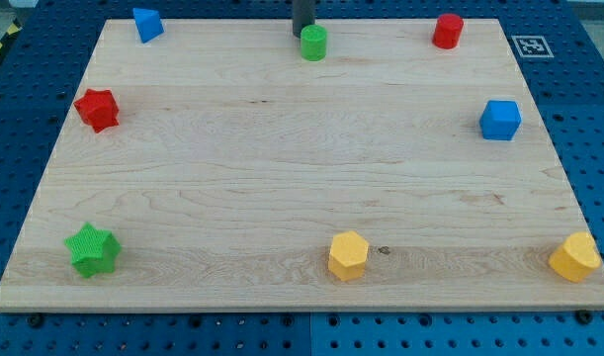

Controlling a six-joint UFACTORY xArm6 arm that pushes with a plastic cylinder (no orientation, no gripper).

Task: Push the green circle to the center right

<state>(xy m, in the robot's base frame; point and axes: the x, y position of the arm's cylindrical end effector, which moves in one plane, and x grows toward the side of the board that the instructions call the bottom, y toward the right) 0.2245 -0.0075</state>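
One dark rod comes down at the view's top; my tip (pixel 304 35) sits just behind the green circle (pixel 313 43), apparently touching it, clamping nothing. Relative to that circle, the red cylinder (pixel 447 31) stands well to the view's right, the blue cube (pixel 500 120) lower right, near the wooden board's (pixel 302 178) right edge.

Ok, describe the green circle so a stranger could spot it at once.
Start at the wooden board and follow its top edge to the middle. The green circle sits there, just in front of my tip. It's a round cylinder; the other green block is a star.
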